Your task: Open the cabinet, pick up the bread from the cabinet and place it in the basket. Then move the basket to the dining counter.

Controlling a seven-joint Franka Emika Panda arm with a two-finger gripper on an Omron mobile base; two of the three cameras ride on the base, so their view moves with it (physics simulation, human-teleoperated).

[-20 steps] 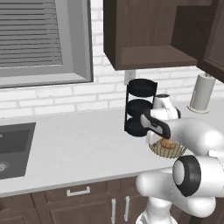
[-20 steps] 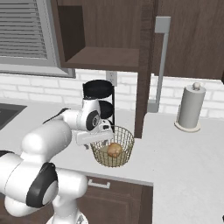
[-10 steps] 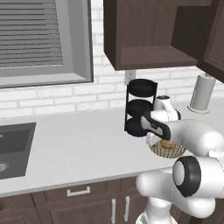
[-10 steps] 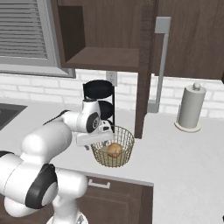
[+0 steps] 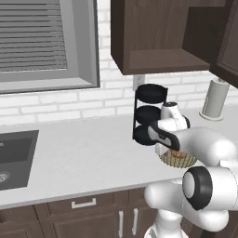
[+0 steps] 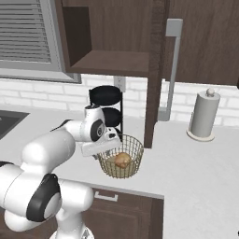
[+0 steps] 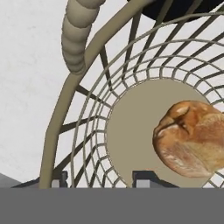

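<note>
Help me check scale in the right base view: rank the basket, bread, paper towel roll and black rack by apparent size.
1. Black rack, partly hidden behind the arm
2. Paper towel roll, close to the rack, so unsure
3. Basket
4. Bread

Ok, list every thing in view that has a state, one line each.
cabinet: door swung open, shelf bare.
bread: lying in the basket.
basket: upright on the grey counter, beside the black rack.
hand: fingertips astride the basket's rim, one inside and one outside, not clamped tight yet.
paper towel roll: upright on its holder.
window blind: lowered.
</note>
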